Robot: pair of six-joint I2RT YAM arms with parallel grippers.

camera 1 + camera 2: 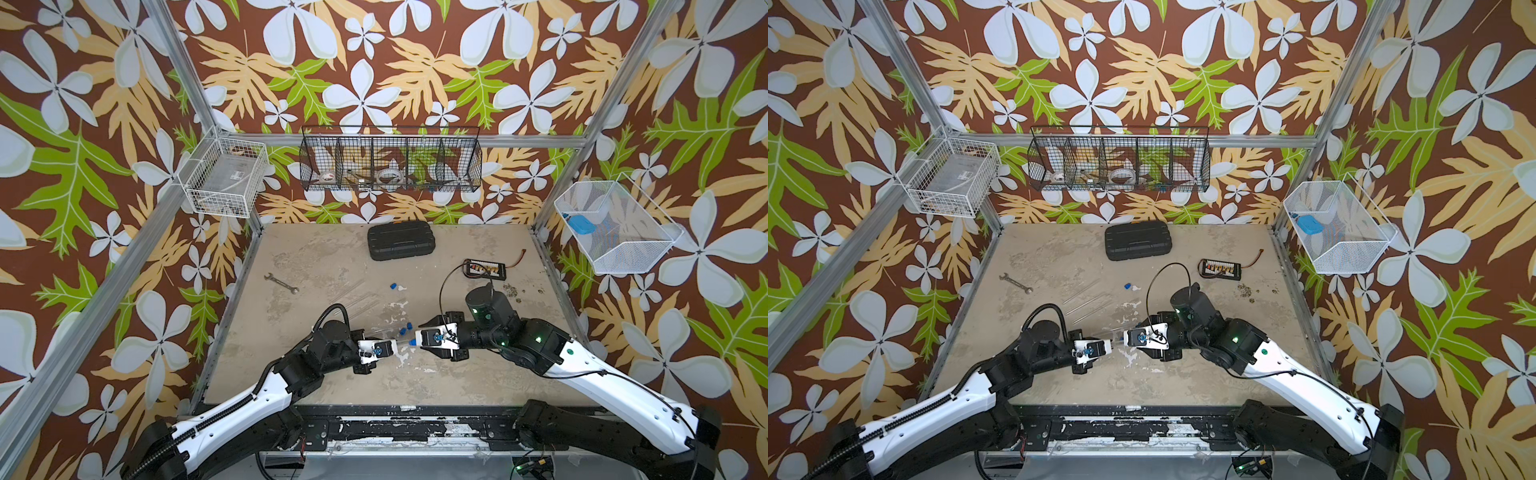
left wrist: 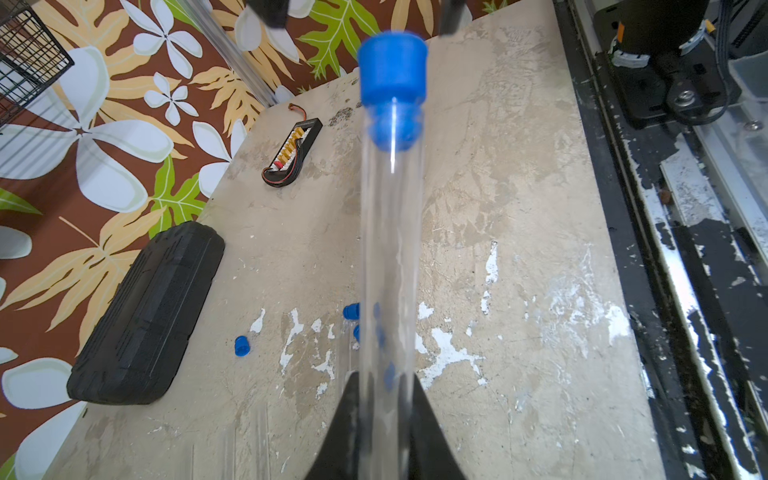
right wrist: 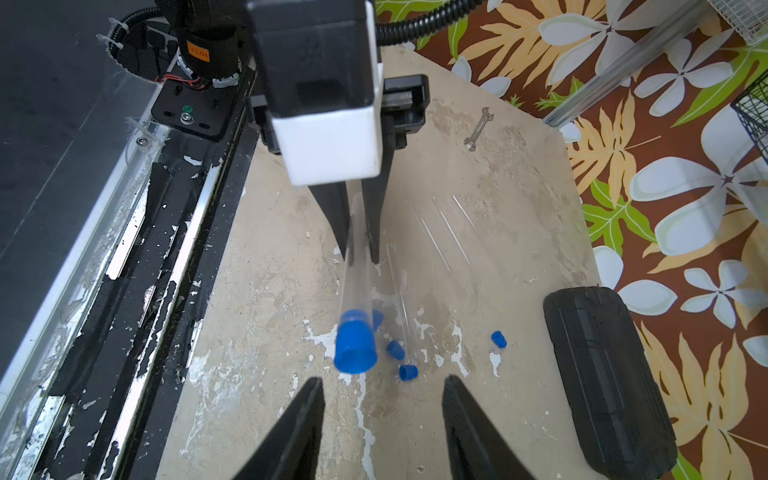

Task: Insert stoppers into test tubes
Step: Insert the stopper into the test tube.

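The left gripper (image 3: 359,255) clamps the test tube (image 3: 357,286), long axis pointing right. The stopper (image 3: 355,347) in its mouth sits just left of the right gripper (image 3: 383,379), whose jaws stand apart, empty.

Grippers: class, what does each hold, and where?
The left gripper clamps the test tube by the end away from its stopper; the right gripper holds nothing.

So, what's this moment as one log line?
left gripper: shut on test tube | stopper: in tube's mouth | right gripper: open, off stopper | table: four loose stoppers
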